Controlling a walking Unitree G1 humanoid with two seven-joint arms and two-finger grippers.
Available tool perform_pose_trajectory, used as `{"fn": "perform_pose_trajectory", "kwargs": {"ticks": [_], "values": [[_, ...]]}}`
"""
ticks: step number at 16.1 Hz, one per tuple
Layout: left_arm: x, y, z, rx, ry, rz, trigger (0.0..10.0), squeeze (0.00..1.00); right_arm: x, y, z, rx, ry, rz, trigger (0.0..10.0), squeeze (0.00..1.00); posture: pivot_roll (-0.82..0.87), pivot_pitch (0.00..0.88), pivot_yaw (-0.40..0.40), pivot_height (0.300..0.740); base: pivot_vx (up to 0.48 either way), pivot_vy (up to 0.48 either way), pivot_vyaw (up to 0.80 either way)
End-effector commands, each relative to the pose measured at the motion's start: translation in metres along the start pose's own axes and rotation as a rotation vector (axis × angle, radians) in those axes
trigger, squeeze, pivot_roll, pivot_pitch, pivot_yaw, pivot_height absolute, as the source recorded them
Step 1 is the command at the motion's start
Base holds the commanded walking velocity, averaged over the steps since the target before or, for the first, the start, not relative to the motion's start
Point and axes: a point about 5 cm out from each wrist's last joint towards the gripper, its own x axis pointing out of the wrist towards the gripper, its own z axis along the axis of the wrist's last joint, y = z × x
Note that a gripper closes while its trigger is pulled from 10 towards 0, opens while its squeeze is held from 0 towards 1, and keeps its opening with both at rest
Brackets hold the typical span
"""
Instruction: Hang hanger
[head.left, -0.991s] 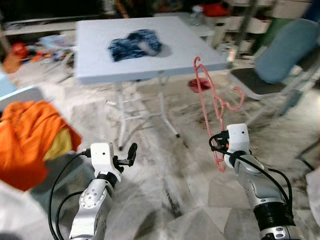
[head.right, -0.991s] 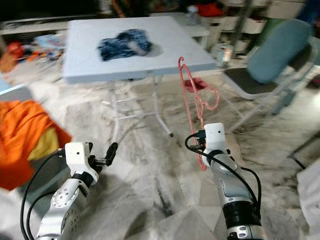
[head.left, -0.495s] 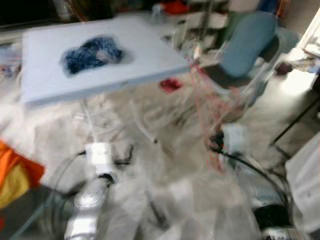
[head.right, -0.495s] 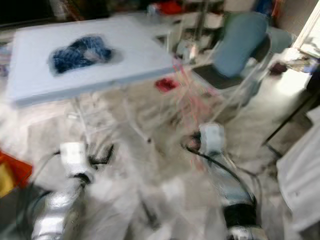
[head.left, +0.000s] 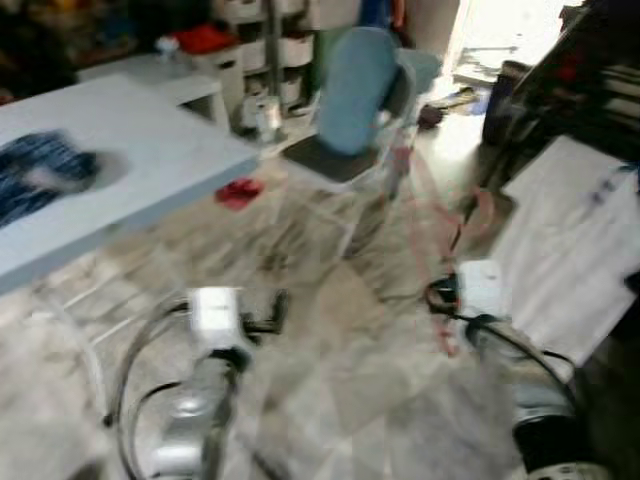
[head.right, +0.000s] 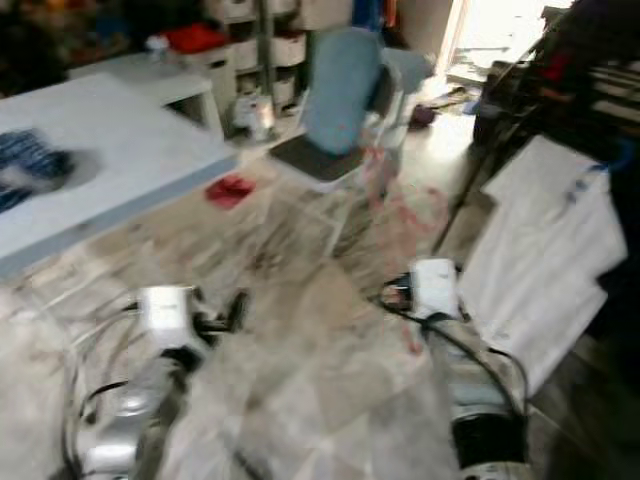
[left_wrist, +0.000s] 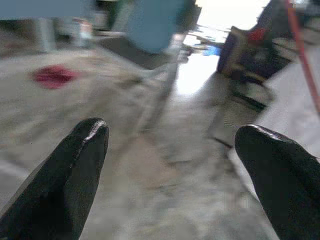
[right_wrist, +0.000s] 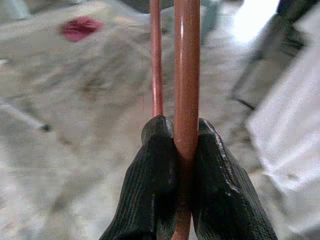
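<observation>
right wrist view shows the right gripper (right_wrist: 185, 150) clamped on a bar of the pink hanger (right_wrist: 186, 75), one black finger pressed against each side of the bar, with a second, thinner bar of the same hanger running just beside it. in the left eye view the hanger (head.left: 440, 250) rises from that gripper (head.left: 447, 300) as a faint, blurred pink outline, roughly upright, in front of the blue chair (head.left: 355, 90); its hook cannot be made out in the blur.

the step in hand looks like carrying the hanger toward a place to hang it, and no rail can be made out yet; the dark rack (head.left: 590, 90) with white cloth (head.left: 570, 230) draped over it on the robot's right is only a guess at one. to do it well, the grip should stay firm and the hanger upright, so the hook ends up on top and clear of the chair and the cloth. the blur suggests the head camera is moving, so slowing before reaching would help find the hook and the rail.

the left gripper (left_wrist: 172, 170) is spread wide with nothing between its fingers, held low over the marble floor (head.left: 330, 390), well apart from the hanger. the white table (head.left: 130, 170) with a blue garment (head.left: 45, 175) stands to the robot's left.
</observation>
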Motion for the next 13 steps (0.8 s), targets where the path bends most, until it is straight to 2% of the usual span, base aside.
{"fn": "perform_pose_trajectory", "kwargs": {"ticks": [1, 7, 13], "values": [[-0.001, 0.008, 0.007, 0.006, -0.009, 0.021, 10.0, 0.0, 0.003, 0.009, 0.009, -0.002, -0.029, 0.024, 10.0, 0.0, -0.08, 0.0, -0.039, 0.74, 0.368, 0.259, -0.8], [-0.001, 0.011, 0.006, 0.006, 0.015, 0.026, 10.0, 0.0, 0.003, 0.011, 0.0, -0.007, 0.006, 0.026, 10.0, 0.0, -0.08, 0.0, -0.038, 0.74, 0.325, 0.349, -0.8], [-0.012, 0.018, 0.008, 0.024, 0.059, 0.016, 10.0, 0.0, -0.01, 0.018, -0.013, 0.056, 0.031, -0.005, 10.0, 0.0, -0.08, 0.0, -0.015, 0.74, 0.27, 0.398, 0.0]]}}
